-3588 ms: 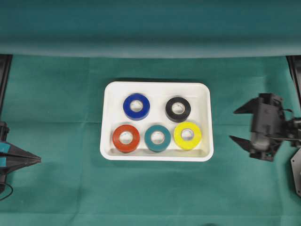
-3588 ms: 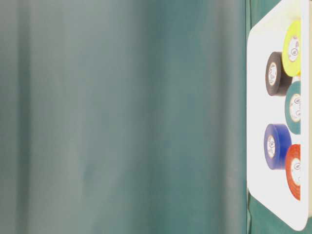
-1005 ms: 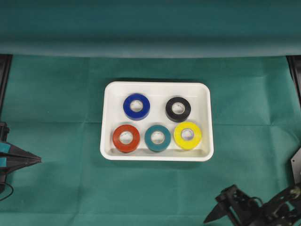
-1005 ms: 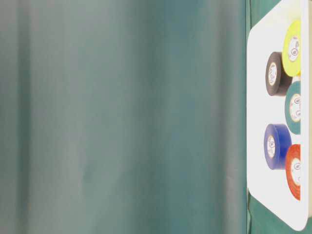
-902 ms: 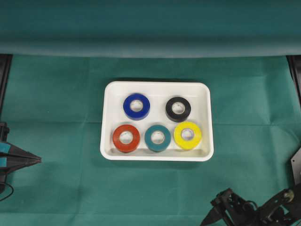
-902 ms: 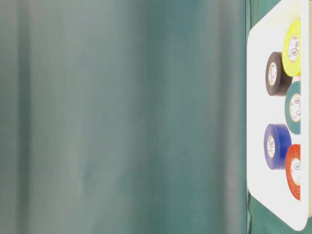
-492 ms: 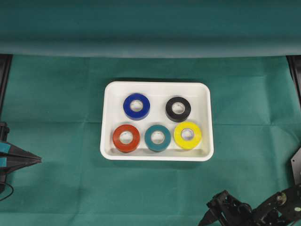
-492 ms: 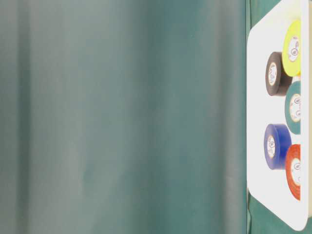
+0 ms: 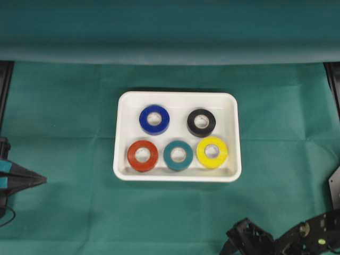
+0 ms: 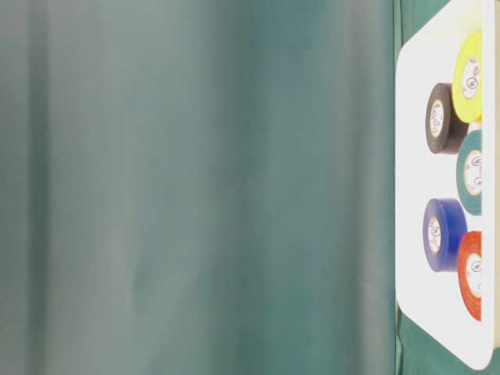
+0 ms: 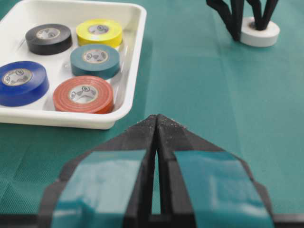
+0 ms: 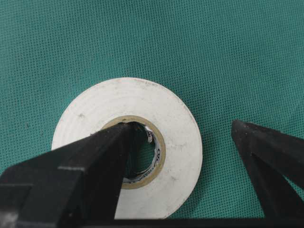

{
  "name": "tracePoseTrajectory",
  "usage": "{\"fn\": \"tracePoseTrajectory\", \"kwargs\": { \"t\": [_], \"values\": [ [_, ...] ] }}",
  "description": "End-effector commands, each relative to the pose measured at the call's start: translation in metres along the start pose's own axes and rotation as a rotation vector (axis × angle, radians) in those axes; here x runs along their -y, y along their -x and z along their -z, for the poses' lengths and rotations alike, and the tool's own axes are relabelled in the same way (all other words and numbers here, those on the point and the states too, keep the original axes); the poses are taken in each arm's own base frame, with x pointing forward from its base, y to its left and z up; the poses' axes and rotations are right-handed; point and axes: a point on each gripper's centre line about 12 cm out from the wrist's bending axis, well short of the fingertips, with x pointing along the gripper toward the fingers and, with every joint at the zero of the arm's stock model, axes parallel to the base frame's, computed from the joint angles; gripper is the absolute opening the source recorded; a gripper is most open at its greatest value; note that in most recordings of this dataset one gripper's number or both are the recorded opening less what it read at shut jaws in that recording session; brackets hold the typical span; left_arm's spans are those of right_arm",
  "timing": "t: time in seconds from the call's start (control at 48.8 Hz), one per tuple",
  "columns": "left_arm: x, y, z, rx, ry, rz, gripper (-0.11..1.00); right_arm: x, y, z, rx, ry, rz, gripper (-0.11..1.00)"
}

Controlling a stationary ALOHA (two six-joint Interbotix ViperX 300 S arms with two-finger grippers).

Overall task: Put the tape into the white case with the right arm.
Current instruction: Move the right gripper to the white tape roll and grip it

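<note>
- Five tape rolls already lie flat in the white case (image 9: 177, 137): blue (image 9: 154, 119), black (image 9: 201, 122), red (image 9: 142, 155), teal (image 9: 178, 155) and yellow (image 9: 211, 152).
- A sixth, the white tape roll (image 12: 127, 147), sits on the green cloth (image 9: 64, 106), outside the case toward five o'clock.
- The right gripper (image 12: 190, 152) is spread wide, one finger (image 12: 102, 166) dipping into the roll's core, the other outside its rim; nothing is gripped yet.
- The left gripper (image 11: 156, 124) rests pressed together, holding nothing.
- Left to do, I judge: pinch the roll's wall, lift, carry it to the case.

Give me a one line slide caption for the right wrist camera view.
Open right gripper straddles a white tape roll on green cloth, one finger in its core.
</note>
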Motion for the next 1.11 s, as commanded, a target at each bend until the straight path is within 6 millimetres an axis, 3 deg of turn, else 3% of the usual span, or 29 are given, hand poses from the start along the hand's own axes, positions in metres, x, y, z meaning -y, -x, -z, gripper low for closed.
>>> {"fn": "tracePoseTrajectory", "kwargs": {
  "t": [0.0, 0.062, 0.164, 0.267, 0.677, 1.087],
  "values": [
    [0.0, -0.001, -0.006, 0.017, 0.003, -0.001, 0.0, -0.001, 0.0, -0.005, 0.011, 0.01, -0.001, 0.62],
    [0.0, -0.001, -0.006, 0.015, 0.003, -0.001, 0.0, -0.001, 0.0, -0.005, 0.011, 0.012, -0.001, 0.57],
    [0.0, -0.001, -0.006, 0.017, 0.003, -0.001, 0.0, -0.001, 0.0, -0.005, 0.011, 0.008, -0.001, 0.26],
    [0.0, -0.001, -0.006, 0.017, 0.003, -0.001, 0.0, -0.001, 0.001, -0.006, 0.018, 0.007, -0.005, 0.06],
    [0.0, -0.001, -0.006, 0.017, 0.003, -0.001, 0.0, 0.0, 0.003, -0.013, 0.034, 0.009, 0.002, 0.06],
    [0.0, -0.001, -0.006, 0.017, 0.003, -0.001, 0.0, 0.011, 0.026, -0.049, 0.091, 0.005, 0.086, 0.02]
  ]
}}
